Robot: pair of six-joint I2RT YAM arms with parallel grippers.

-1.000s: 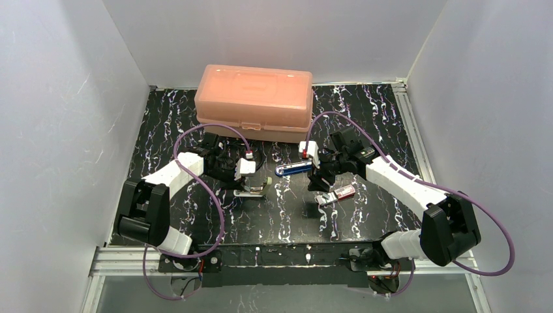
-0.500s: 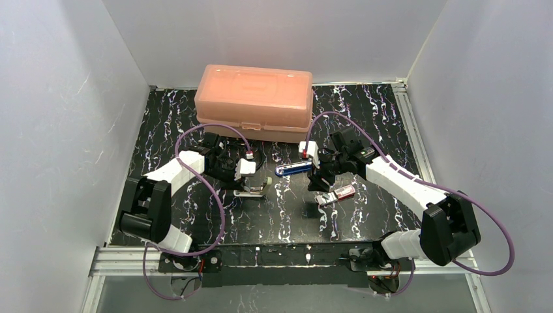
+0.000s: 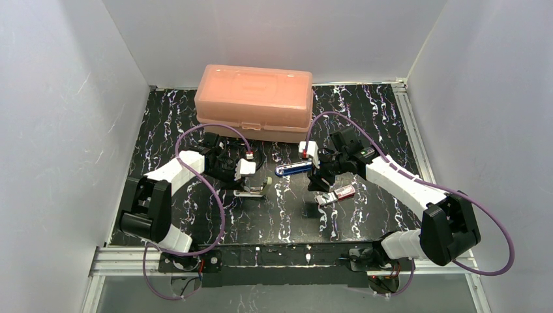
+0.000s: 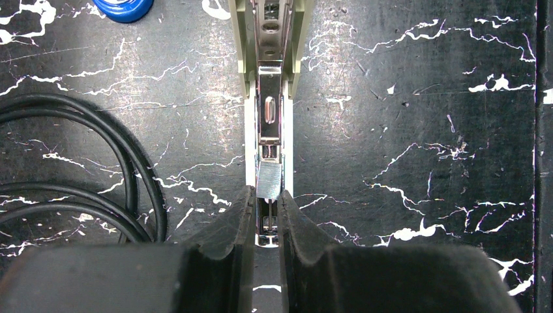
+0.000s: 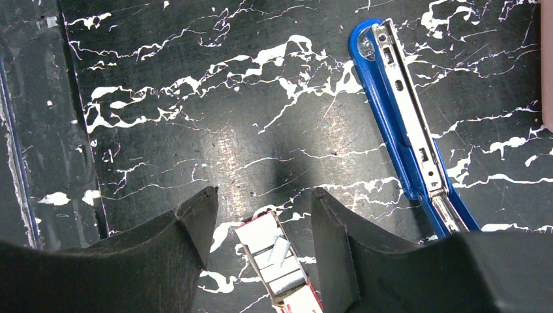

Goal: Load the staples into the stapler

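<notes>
Judging by the left wrist view, the load stands at the insertion step. The beige plastic stapler with its metal magazine rail (image 4: 269, 111) stands opened, its top part swung upright, on the black white-veined worktop (image 4: 417, 130), channel up. The left claw (image 4: 266, 195) is drawn almost together right over the channel. A short silvery strip of staples (image 4: 269, 179) sits between its tips and looks pinched there, in line with the rail. Whether the strip is already down in the channel or just above it, I cannot tell from this angle. The staples' source, a small pink-red cardboard box with white inner tray (image 5: 279, 264), lies on the worktop well to the right of the beige stapler. Its tray is slid out and a few silvery strips show in it. The right claw (image 5: 261, 195) hangs above that box, fingers spread wide, holding nothing. A blue open stapler (image 5: 407, 124) lies to the right of the beige stapler, nearer to it than the box is and slightly farther back; nothing is being fed to its rail. Done, as I read it: stapler opened, box opened, one strip out of the box and at the magazine. Outstanding: seat the strip fully, let go, close the stapler top. A coil of black cable (image 4: 134, 176) lies just behind the beige stapler, apart from it.
</notes>
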